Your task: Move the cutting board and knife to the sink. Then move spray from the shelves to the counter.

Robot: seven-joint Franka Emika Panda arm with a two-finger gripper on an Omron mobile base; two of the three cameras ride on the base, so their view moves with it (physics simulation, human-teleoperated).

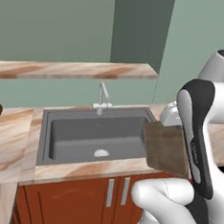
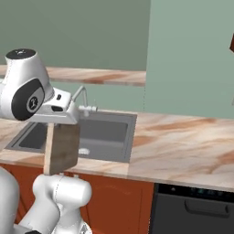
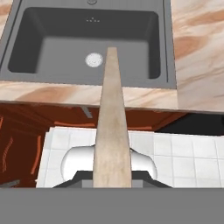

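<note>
— What have you got hold of?

— My gripper [image 2: 61, 124] is closed tight on the cutting board [image 2: 62, 148]. I grip it by its top edge, so it hangs down on edge below my hand, its broad wooden face upright.

— And where is it, relative to the sink?

— From the left camera the cutting board [image 1: 167, 148] sits up in the air at the right end of the sink [image 1: 73, 133], overlapping the basin's right rim and the front strip of the counter [image 1: 10, 146]. From the right camera it hangs in front of the sink [image 2: 105, 132], covering part of the near rim. It is not resting on anything that I can see.

— What does your hand camera give you?

— The cutting board [image 3: 112, 127] edge-on, a narrow pale strip running up the middle from between my fingers. Beyond its far end lies the sink [image 3: 52, 48] with the round drain [image 3: 93, 60] just left of the board's tip. The counter [image 3: 197, 52] spreads to the right, and the cabinet fronts and tiled floor [image 3: 192, 153] are below.

— Anything else around?

— The faucet [image 1: 103, 98] stands behind the basin, the marbled ledge [image 1: 74, 70] runs along the wall above it, and a black oven [image 2: 194, 210] sits under the counter on the right.
</note>
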